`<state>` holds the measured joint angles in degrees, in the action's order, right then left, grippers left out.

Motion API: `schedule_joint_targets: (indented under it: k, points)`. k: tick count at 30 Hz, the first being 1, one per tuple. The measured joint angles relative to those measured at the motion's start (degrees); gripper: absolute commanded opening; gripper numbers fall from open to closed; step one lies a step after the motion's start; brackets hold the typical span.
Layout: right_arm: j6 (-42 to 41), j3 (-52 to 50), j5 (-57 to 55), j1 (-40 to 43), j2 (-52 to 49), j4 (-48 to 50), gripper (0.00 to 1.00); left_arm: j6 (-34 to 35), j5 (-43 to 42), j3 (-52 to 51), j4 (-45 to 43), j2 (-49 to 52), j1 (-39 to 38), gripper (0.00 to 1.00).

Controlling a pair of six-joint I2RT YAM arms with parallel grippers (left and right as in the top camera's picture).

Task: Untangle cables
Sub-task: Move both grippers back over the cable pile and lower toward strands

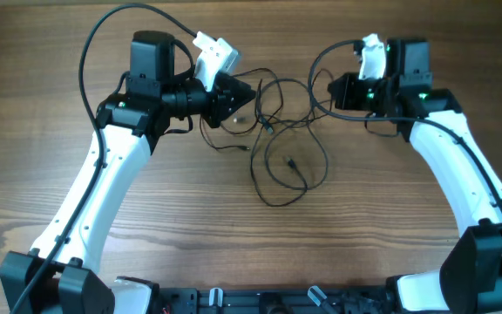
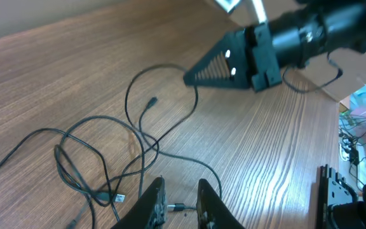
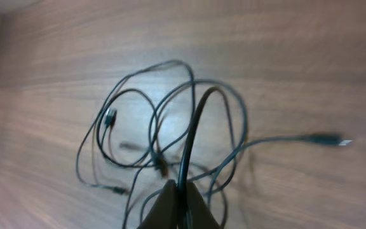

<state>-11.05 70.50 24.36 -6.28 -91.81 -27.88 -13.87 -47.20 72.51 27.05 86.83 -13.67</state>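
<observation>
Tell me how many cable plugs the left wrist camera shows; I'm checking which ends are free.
3. One plug sits at a wire end in mid-frame, one just left of the left pincer, one between its fingers. More may be hidden in the tangle.

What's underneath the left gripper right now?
Below the left gripper, a small connector plug of the cables lies on the wooden table, seen between its fingers. Whatever sits directly beneath the fingers themselves is covered.
</observation>
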Motion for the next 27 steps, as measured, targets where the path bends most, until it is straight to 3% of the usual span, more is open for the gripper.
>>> schedule_joint_targets:
  k: [3, 5, 10, 19, 27]
  points:
    - [1.92, 2.64, -1.29, 0.0, -0.02, -3.39, 0.61, 0.0, 0.02, 0.0, 0.74, 0.0, 0.0, 0.18]
    - [3.28, 4.24, -2.78, -0.02, -0.02, -5.86, 0.68, -0.02, 0.24, 0.0, 1.46, 0.0, 0.0, 0.18]
    - [3.93, 6.99, -9.35, -0.04, 0.0, -11.08, 0.74, -0.39, 0.7, 0.0, 1.97, 0.0, 0.0, 0.18]
    - [5.14, 7.32, -10.62, -0.07, 0.0, -23.63, 0.81, -1.25, 5.09, 0.0, 2.25, 0.0, 0.02, 0.23]
    - [6.88, 4.04, -9.81, -2.91, 0.0, -23.32, 0.84, 3.54, 14.95, 0.0, -0.46, 0.0, 0.02, 0.24]
